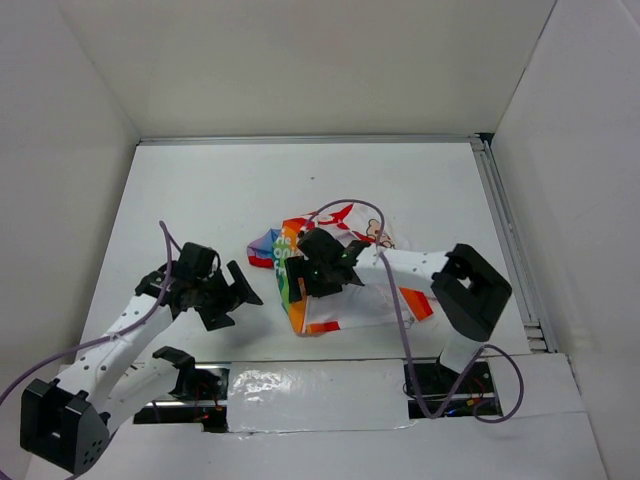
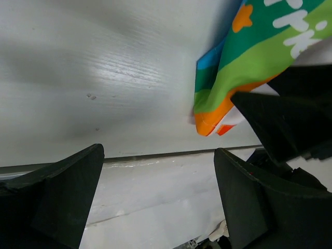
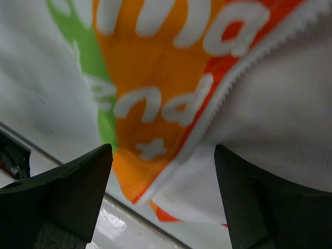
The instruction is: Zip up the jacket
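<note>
White table [image 1: 200, 190] holds jacket [image 1: 350, 308]; right gripper [image 1: 322, 266] hangs open over it, left gripper [image 1: 232, 300] open beside it, both empty.

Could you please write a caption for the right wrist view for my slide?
Open right gripper poised over the jacket, close above its zipper teeth.

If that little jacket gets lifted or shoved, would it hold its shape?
Probably not: the jacket lies crumpled in soft folds, so a lifted edge would likely leave the rest sagging. Pushed, it would probably bunch up rather than slide whole. The thin fabric looks light.
</note>
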